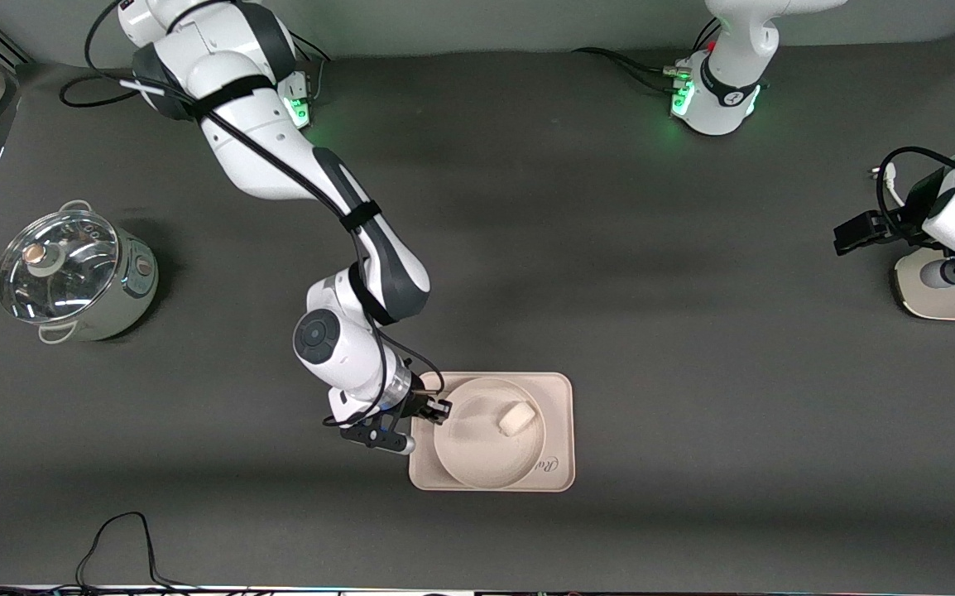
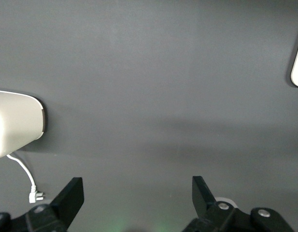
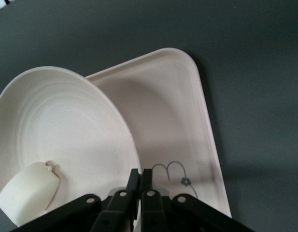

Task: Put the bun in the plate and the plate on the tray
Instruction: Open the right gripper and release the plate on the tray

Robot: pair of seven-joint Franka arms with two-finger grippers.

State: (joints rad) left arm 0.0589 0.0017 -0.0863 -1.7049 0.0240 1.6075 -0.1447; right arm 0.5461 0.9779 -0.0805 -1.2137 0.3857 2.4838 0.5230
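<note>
the right gripper [image 1: 436,409] is pinching the rim of the plate [image 1: 477,463] with its fingers clenched, at the plate's edge toward the right arm's end of the desk. the plate is sitting over the tray [image 1: 562,430], which is lying near the desk's edge closest to the front camera; in the right wrist view the plate looks tilted above the tray floor. the bun [image 1: 516,417] is resting inside the plate. a lidded pot [image 1: 72,277] is standing near the desk's edge at the right arm's end. the left gripper [image 2: 138,198] is waiting, released, over bare desk at the left arm's end.
</note>
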